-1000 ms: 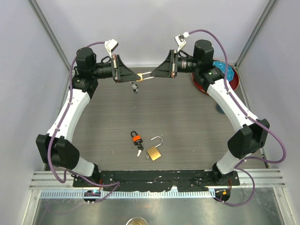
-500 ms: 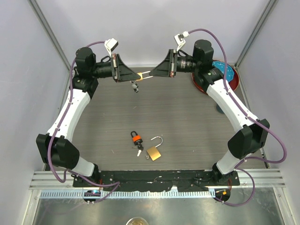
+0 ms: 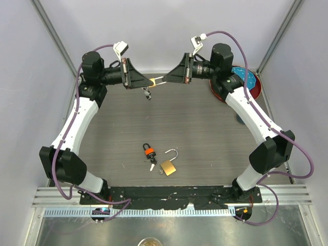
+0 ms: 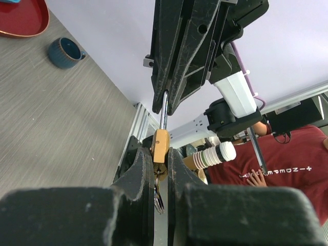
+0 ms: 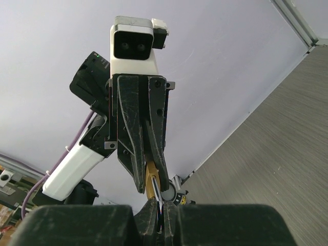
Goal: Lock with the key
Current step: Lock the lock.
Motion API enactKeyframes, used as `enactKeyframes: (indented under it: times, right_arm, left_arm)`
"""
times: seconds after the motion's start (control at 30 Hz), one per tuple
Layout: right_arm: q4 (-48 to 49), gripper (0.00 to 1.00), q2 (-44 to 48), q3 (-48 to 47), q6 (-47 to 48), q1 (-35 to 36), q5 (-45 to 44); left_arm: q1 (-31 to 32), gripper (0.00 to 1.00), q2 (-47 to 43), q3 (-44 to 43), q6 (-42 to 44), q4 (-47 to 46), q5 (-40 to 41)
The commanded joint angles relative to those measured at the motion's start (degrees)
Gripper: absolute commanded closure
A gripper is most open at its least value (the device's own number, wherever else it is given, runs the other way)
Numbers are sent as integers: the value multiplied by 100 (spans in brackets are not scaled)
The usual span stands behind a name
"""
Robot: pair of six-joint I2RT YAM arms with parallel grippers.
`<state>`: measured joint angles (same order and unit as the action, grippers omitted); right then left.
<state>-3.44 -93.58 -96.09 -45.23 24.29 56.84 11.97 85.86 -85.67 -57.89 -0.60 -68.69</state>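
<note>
Pinches padlock body (image 4: pixel 161 146) in left gripper (image 3: pixel 149 82), shackle (image 4: pixel 162 119) in right gripper (image 3: pixel 164 80), aloft at the far side, probably for pressing shut.

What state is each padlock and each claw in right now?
held padlock: in the air between both claws, keys dangling below.
left claw: shut on its body.
right claw: shut on its shackle.
table brass padlock: shackle open.
orange padlock: lying flat, shackle looks closed.
</note>
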Motion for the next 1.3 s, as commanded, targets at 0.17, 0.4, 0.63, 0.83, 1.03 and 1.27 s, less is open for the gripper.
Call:
enactKeyframes:
  times: [0.17, 0.4, 0.63, 0.83, 1.03, 1.27]
  right_arm:
    - [564, 98, -72, -234, -187, 831, -6]
    - [872, 98, -55, -304, -442, 805, -147]
    - [845, 99, 24, -313, -460, 542, -50]
    - [433, 98, -37, -533, -163, 383, 371]
    - [-630, 98, -195, -858, 453, 374, 688]
    - [-2176, 98, -450, -1359, 1682, 365, 925]
  left_arm:
    - [429, 100, 9, -196, 120, -133, 628]
    - [429, 100, -17, -275, 558, 384, 698]
    - [219, 72, -324, -187, 1280, 1123, 909]
    - [-62, 47, -483, -152, 1543, 1404, 751]
    - [-282, 35, -562, -363, 2158, 2028, 374]
    - [-274, 30, -597, -231, 2449, 2249, -179]
